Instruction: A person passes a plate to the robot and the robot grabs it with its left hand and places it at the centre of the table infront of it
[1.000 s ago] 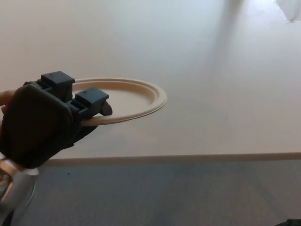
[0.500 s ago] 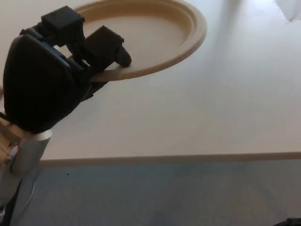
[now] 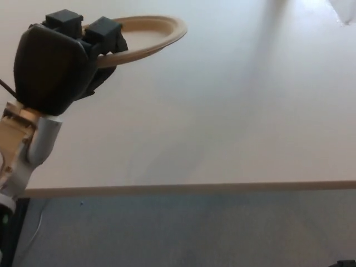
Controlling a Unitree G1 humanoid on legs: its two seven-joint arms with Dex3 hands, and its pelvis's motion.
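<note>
Gripping plate [image 3: 158,34] rim, left hand [image 3: 58,64], above table [image 3: 233,128]

Setting: indoor room, type undetermined; closest to an office or test room. Evidence is sparse. A plain pale table [image 3: 233,111] with a smooth, bare top fills most of the view, its light edge band running straight across. Below it lies grey, flat floor [image 3: 194,233], carpet-like. Bright light falls at the top right corner.

Black left hand [image 3: 55,64] — cream plate [image 3: 150,33] — pale table [image 3: 233,111].
</note>
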